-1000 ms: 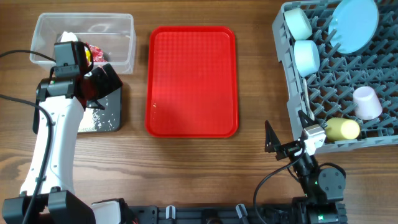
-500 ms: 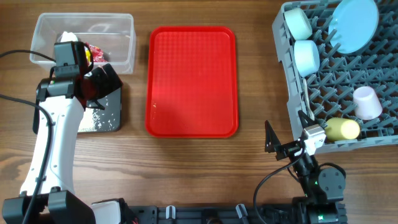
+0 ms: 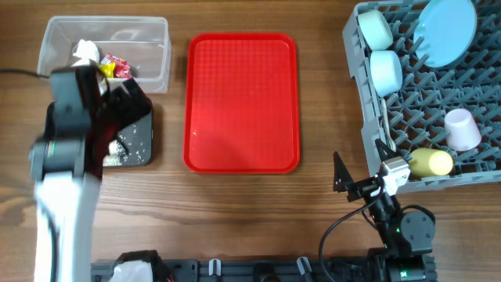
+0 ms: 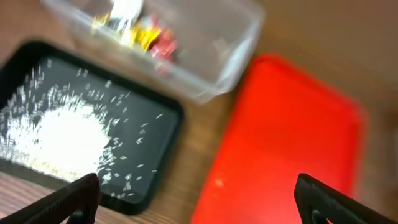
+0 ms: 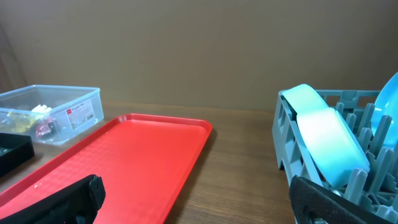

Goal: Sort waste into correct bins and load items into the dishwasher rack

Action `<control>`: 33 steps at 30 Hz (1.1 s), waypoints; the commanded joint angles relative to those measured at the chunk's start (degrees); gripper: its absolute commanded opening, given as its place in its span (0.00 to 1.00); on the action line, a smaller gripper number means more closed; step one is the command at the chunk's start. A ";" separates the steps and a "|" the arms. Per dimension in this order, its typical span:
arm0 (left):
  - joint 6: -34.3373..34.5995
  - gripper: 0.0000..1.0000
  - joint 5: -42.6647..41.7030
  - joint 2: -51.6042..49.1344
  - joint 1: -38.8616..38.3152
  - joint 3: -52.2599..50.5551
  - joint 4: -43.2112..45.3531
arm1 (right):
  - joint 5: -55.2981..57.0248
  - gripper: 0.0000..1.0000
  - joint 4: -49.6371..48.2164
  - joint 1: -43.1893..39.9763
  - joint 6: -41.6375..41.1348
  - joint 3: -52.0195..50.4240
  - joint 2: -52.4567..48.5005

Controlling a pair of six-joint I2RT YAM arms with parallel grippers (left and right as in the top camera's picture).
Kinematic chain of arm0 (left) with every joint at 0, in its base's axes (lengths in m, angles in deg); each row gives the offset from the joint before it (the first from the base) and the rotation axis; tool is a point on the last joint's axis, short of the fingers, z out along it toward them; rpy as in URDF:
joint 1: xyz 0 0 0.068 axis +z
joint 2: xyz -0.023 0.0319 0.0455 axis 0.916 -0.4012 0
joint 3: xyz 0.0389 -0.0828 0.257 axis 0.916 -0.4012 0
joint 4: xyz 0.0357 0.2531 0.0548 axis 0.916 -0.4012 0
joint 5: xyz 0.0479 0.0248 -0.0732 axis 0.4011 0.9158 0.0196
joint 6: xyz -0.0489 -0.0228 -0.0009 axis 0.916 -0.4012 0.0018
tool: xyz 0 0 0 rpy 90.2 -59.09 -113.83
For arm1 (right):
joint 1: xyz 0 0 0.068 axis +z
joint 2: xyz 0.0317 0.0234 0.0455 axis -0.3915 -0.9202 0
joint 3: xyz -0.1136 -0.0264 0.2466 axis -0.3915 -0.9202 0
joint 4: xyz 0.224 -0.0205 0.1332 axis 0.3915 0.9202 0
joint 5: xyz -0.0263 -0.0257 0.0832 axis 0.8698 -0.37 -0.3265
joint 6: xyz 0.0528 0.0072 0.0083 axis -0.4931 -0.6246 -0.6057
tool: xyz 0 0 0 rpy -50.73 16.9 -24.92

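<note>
Both arms are empty-handed. The left gripper [image 4: 196, 186] hangs with its fingers spread as wide as they go over the shallow black rectangular tray [image 3: 142, 150] near the table's left edge, its arm smeared in the overhead view. The right gripper [image 5: 194, 186] is just as wide open, low by the near right corner. Loose white rice grains [image 4: 56, 134] lie heaped in the black tray. The clear plastic rectangular tub [image 3: 145, 35] in the far left corner holds the crumpled white tissue [image 3: 84, 52] and the small crinkled snack wrappers [image 3: 116, 67]. The flat red serving tray [image 3: 243, 102] in the middle is bare. Along the right edge, the large grey pegged dishwasher rack [image 3: 362, 86] carries two pale-blue bowls [image 3: 376, 30], the round pale-blue plate [image 3: 445, 31], the small pink cup [image 3: 462, 129] and the small yellow cup [image 3: 431, 163], which lies on its side at the rack's near edge. I see one pale fork or spoon in the rack. The sorting looks about finished. If the yellow cup needs reseating, it should be light, stiff and a bit slick, so I would pinch it across the rim wall. The rice is too loose to grip at all.
</note>
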 commanded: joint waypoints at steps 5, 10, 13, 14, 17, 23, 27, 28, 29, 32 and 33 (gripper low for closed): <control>0.76 1.00 0.00 22.80 -1.18 -3.72 1.27 | -0.96 1.00 -0.37 -0.28 0.57 -0.46 0.74; 0.81 1.00 -1.49 35.36 -1.18 -19.47 14.93 | -0.96 1.00 -0.37 -0.28 0.57 -0.46 0.74; 2.14 1.00 -3.43 41.29 -1.18 -30.77 24.13 | -0.96 1.00 -0.37 -0.28 0.59 -0.46 0.74; 3.21 1.00 -3.65 43.04 -1.18 -34.58 27.30 | -0.96 1.00 -0.37 -0.28 0.59 -0.46 0.74; 6.25 1.00 -4.55 47.25 -1.18 -45.46 35.54 | -0.96 1.00 -0.37 -0.28 0.57 -0.46 0.74; 10.21 1.00 -4.70 53.79 -1.18 -59.98 45.35 | -0.96 1.00 -0.37 -0.28 0.59 -0.46 0.74; 9.42 1.00 -4.79 56.85 -1.18 -64.13 46.64 | -0.96 1.00 -0.37 -0.28 0.59 -0.46 0.74; 8.33 1.00 -4.44 57.81 -1.18 -64.81 46.40 | -0.96 1.00 -0.37 -0.28 0.59 -0.46 0.74; 5.68 1.00 -4.44 59.23 -1.18 -65.75 46.45 | -0.96 1.00 -0.37 -0.28 0.59 -0.46 0.74; 1.07 1.00 -4.44 61.90 -1.18 -67.49 46.45 | -0.96 1.00 -0.37 -0.28 0.61 -0.46 0.74; -0.31 1.00 -4.44 62.86 -1.18 -68.19 46.42 | -0.96 1.00 -0.37 -0.28 0.55 -0.46 0.74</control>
